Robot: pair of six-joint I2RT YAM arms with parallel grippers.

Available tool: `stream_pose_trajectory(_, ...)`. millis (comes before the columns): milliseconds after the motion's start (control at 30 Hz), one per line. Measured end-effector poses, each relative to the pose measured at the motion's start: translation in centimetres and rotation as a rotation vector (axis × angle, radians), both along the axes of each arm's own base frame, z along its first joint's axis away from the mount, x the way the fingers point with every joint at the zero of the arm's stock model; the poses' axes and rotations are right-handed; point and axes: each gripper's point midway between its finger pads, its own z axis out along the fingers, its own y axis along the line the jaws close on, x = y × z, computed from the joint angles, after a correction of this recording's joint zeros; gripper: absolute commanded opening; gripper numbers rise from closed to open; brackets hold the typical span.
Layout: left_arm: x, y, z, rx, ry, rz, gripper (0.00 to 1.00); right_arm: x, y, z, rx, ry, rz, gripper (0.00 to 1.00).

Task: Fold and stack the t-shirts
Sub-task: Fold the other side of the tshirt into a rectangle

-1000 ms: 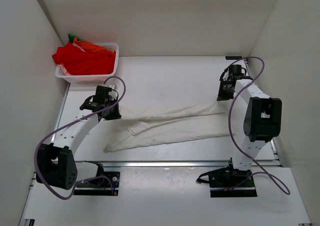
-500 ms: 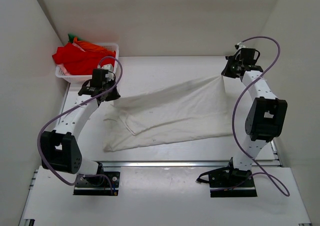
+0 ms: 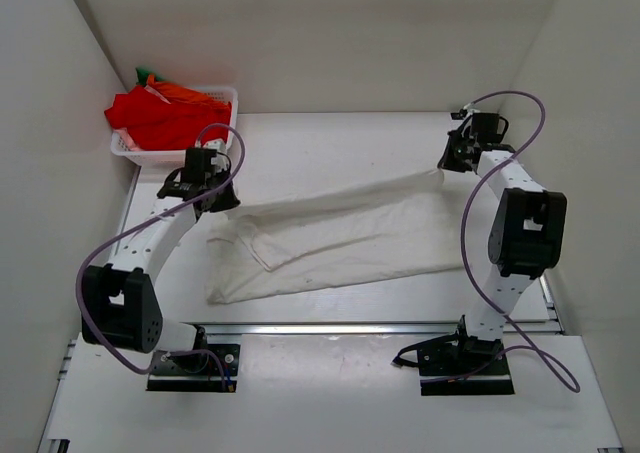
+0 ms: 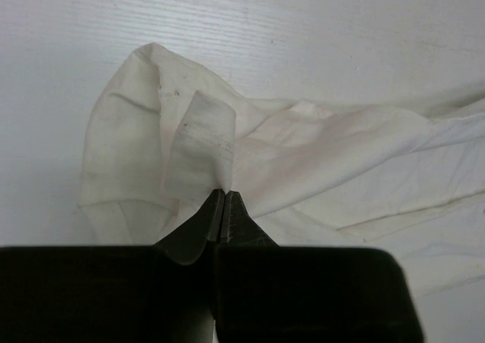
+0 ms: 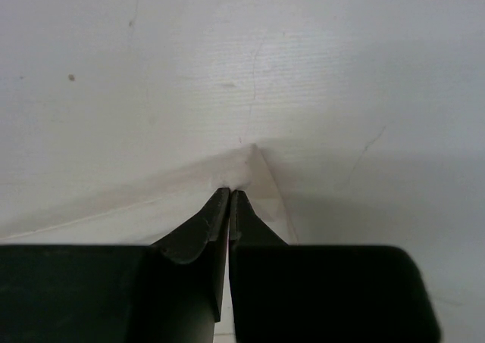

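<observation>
Sagging, creased, soft white t-shirt [image 3: 340,235]

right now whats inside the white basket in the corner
A heap of red cloth fills the basket and spills over its left rim, with orange cloth and a bit of green cloth at the back. Whatever lies under the red is covered.
</observation>
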Motion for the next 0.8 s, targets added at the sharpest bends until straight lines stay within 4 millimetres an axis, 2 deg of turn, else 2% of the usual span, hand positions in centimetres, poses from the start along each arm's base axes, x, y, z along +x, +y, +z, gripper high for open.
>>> stream_pose_trajectory(167, -2.3, -0.1, 0.2, -0.004, -0.01, -0.013, 0.0, -3.4, -0.3, -2.3, 0.003, 0.059, -0.013, 0.0)
stream_pose_trajectory(433, -6.9, -0.5, -1.0, -0.024, 0.022, -0.035, 0.0, -7.4, -0.2, -3.2, 0.0, 0.077, -0.025, 0.0)
stream_pose_trajectory(800, -9.6, -1.2, -2.4, -0.043, 0.066, -0.067, 0.0, -12.5, -1.4, -3.8, 0.011, 0.091, -0.095, 0.0)
